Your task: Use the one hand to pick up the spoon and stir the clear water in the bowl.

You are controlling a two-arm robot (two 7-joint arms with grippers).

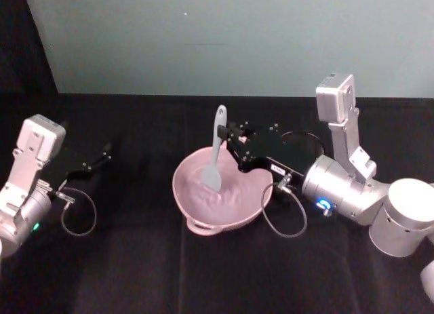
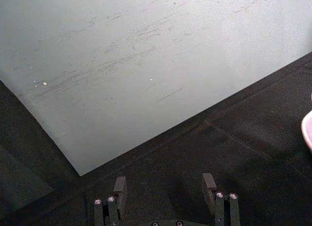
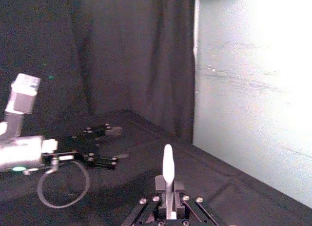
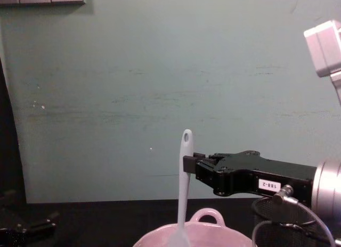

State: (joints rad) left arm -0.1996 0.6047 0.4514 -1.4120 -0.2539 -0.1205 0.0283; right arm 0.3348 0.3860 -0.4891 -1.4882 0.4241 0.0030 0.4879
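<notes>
Closest to me in the head view sits the pink bowl (image 1: 236, 207) on the black table (image 1: 135, 273), its loop handle toward the robot. The white spoon (image 1: 216, 151) stands nearly upright in it, paddle head down inside the bowl. I can't make out the water.

The right gripper (image 1: 228, 139) reaches in from the right, over the bowl's far rim, and its fingers are clamped on the spoon's handle about midway up. The chest view gives me the side-on check: the spoon (image 4: 184, 175) rises through the right gripper (image 4: 187, 163), its holed tip above the fingers. It also shows a black wire-mesh cup (image 4: 287, 228) under the wrist.

The left gripper (image 1: 106, 150) is parked well to the left, low over the table. Its own wrist view shows its fingers (image 2: 119, 187) spread wide with nothing between them.

Behind everything is the pale green wall (image 1: 237, 43).
</notes>
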